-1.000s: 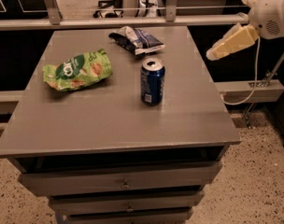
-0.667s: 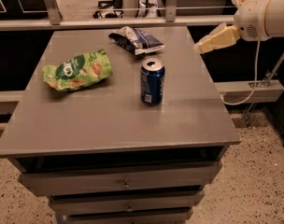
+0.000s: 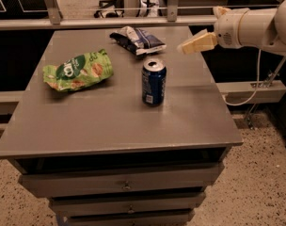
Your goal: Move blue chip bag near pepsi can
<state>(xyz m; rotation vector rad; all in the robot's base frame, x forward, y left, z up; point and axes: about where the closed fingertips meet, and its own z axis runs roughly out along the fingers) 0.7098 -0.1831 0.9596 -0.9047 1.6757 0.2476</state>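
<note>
The blue chip bag (image 3: 137,39) lies flat at the far middle of the grey table (image 3: 110,121), dark blue with white panels. The pepsi can (image 3: 154,81) stands upright a little in front of it, right of centre, silver top up. My gripper (image 3: 184,47) comes in from the right on a white arm (image 3: 256,27). It hovers above the table's far right part, just right of the bag and beyond the can, touching neither. It holds nothing.
A larger bright green chip bag (image 3: 77,70) lies on the left half of the table. Drawers with small knobs (image 3: 126,186) sit below the top. A rail (image 3: 105,21) runs behind the table. A cable (image 3: 249,98) hangs at right.
My arm has swung left, from beyond the table's right edge to over its far right part, closer to the blue chip bag. The bags and the can have not moved.
</note>
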